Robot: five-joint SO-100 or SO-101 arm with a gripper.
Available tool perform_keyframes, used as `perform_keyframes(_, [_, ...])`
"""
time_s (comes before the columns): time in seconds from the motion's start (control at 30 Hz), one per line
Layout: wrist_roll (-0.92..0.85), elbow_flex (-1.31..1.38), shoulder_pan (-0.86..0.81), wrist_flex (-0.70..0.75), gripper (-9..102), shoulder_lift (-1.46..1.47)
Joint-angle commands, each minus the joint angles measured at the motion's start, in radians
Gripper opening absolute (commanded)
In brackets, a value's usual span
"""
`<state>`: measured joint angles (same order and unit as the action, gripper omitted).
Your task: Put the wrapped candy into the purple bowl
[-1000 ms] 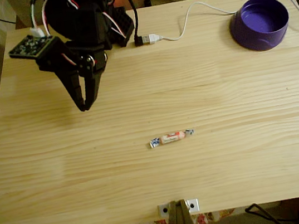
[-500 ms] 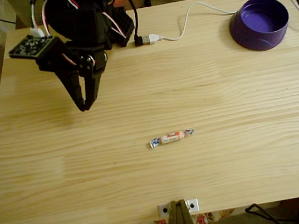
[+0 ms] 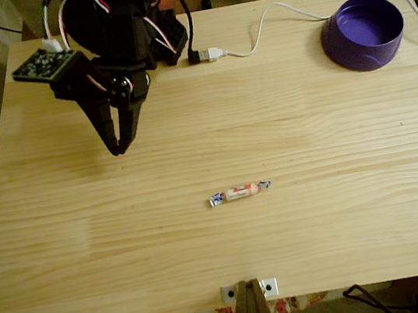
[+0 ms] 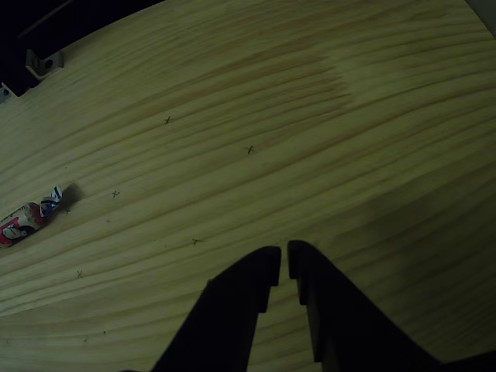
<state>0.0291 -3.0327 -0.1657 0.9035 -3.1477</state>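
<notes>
Pine table [image 3: 310,149]: wrapped candy [image 3: 239,192] mid-board, purple bowl [image 3: 363,32] far corner.

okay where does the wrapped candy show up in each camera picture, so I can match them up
Fixed view: the wrapped candy lies near the middle of the table, below and right of the end effector.
Other view: the wrapped candy lies at the left edge, partly cut off.
Shared landmark: the metal bracket on the table's edge.
</notes>
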Motion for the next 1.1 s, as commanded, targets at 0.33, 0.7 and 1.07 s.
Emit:
perform_keyframes(0.33, [0.008,0.015,-0.003,-0.011,0,-0.008])
perform_keyframes(0.7, [0.008,0.015,-0.003,-0.011,0,-0.008])
perform_keyframes(1.07, [0.003,0.015,0.002,-0.012,0,-0.008])
